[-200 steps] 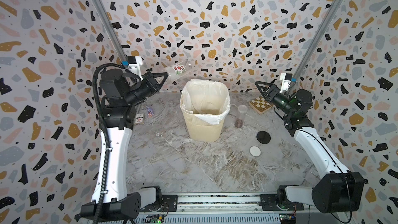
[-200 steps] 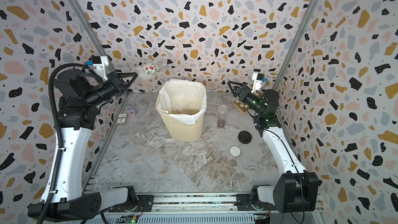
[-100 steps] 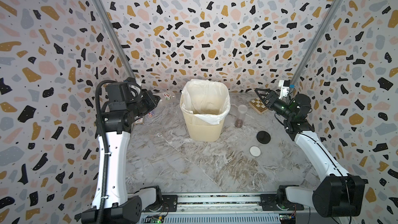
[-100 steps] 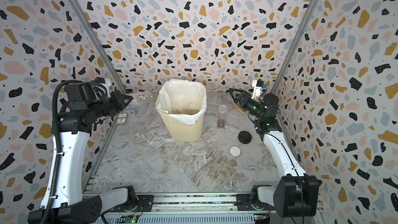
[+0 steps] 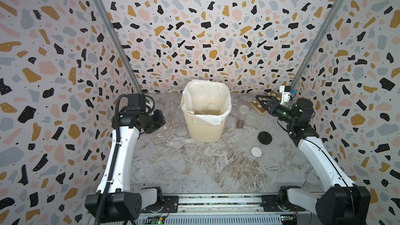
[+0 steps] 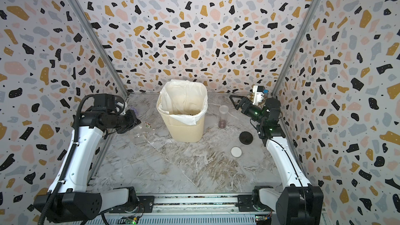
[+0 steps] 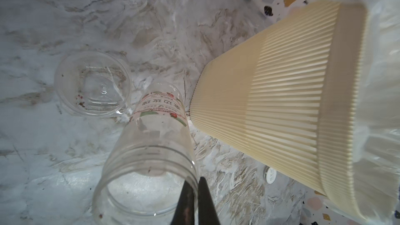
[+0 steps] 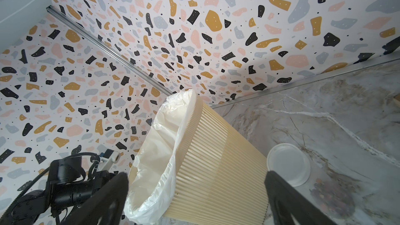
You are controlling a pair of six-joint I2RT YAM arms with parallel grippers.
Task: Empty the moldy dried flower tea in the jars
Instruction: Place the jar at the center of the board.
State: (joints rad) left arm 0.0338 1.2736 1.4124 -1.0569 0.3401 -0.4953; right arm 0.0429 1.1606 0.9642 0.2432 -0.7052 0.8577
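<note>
Now labelled jar is down from over the bin and looks emptied, so prob 2 of 3 jars done. L tool pinches its rim. Long axis slants: mouth at tool, base toward bin foot, beside empty squat jar on table. R tool is spread wide near tall tube, tea still inside.

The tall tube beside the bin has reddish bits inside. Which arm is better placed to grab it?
Probably right: the right claw is open, empty and near the tall tube. The left claw is shut on the rim of the labelled jar, across the bin.
</note>
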